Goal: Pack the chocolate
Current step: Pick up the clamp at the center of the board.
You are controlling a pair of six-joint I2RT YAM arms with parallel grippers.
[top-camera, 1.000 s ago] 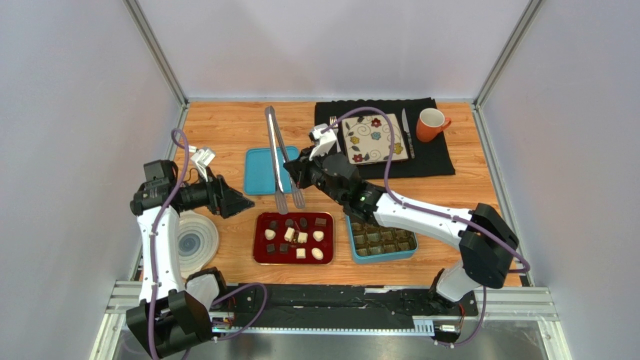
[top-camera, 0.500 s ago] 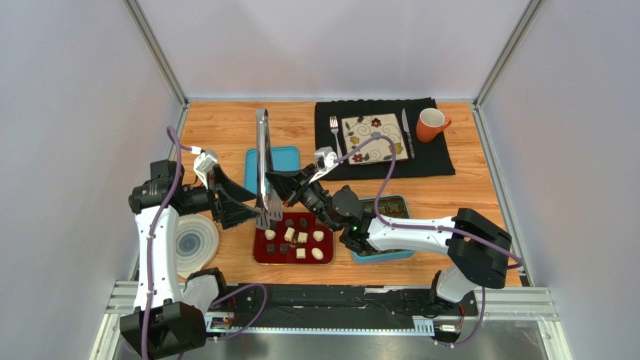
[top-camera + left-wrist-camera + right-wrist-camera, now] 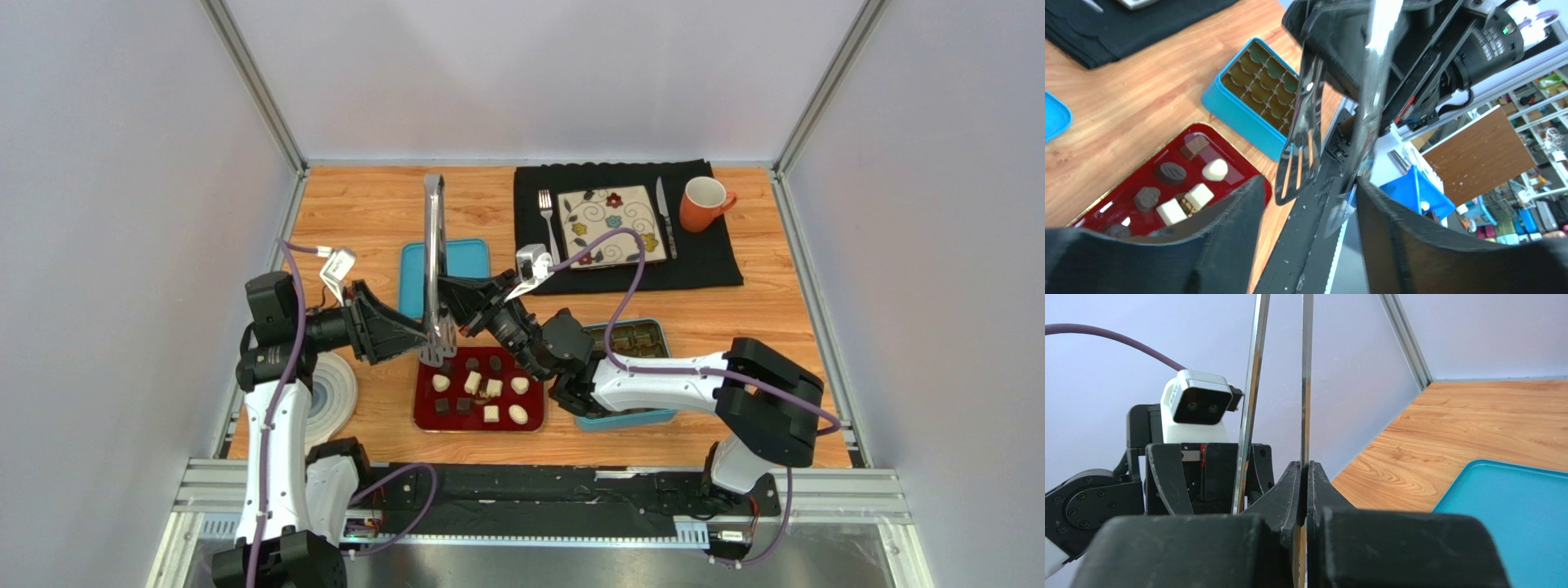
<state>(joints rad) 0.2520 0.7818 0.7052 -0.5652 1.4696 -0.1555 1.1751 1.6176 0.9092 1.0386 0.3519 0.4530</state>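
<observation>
Chocolates sit loose in the red tray on the tabletop, beside the blue box. Your right fingers are pinched shut on one arm of the tongs, holding them upright above the tray. Your left fingers stand apart with the tong tips between them; contact there is unclear.

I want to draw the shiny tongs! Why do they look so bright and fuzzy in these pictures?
Left wrist view: the tongs sit very near the lens, so they blur and mirror the light, while the chocolates stay sharp. Right wrist view: the right pincer is a dark, soft-edged shape up close. Top view: even light, with a bright streak along the tongs.
</observation>
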